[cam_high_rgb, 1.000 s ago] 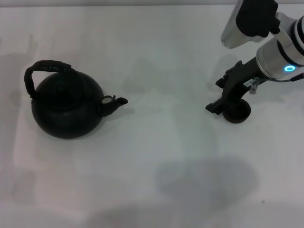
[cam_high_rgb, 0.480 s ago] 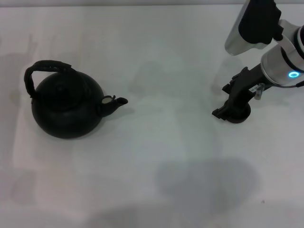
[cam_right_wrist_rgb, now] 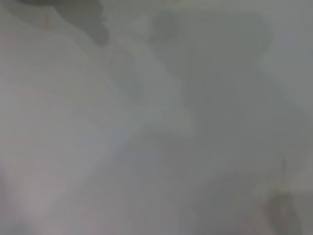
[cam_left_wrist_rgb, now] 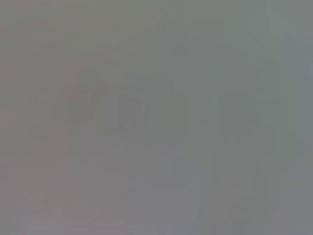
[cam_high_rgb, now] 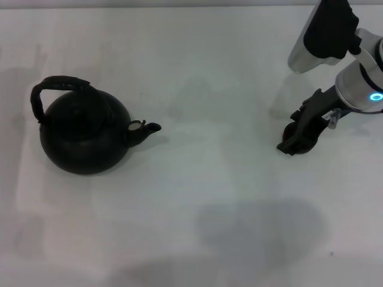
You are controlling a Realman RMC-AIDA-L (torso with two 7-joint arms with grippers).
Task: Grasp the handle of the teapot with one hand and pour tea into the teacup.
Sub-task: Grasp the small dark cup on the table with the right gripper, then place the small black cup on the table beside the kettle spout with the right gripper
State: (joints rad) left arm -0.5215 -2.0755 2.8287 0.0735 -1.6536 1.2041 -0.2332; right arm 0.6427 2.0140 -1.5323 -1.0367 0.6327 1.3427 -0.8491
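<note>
Head view: black teapot [cam_high_rgb: 84, 134] stands upright at the left of the white table [cam_high_rgb: 197, 72], its arched handle [cam_high_rgb: 55, 89] rising over the body and its spout [cam_high_rgb: 143, 130] pointing toward the right side. Nothing lies between the teapot and the right side. Right gripper [cam_high_rgb: 296, 140] sits low at the far right, directly over the small dark teacup [cam_high_rgb: 302, 145], which it mostly hides. The jaws are open; cannot tell whether they touch the teacup. Left gripper not in view. Table is plain white with soft grey shadows. Both wrist views show only blurred grey, nothing identifiable.
</note>
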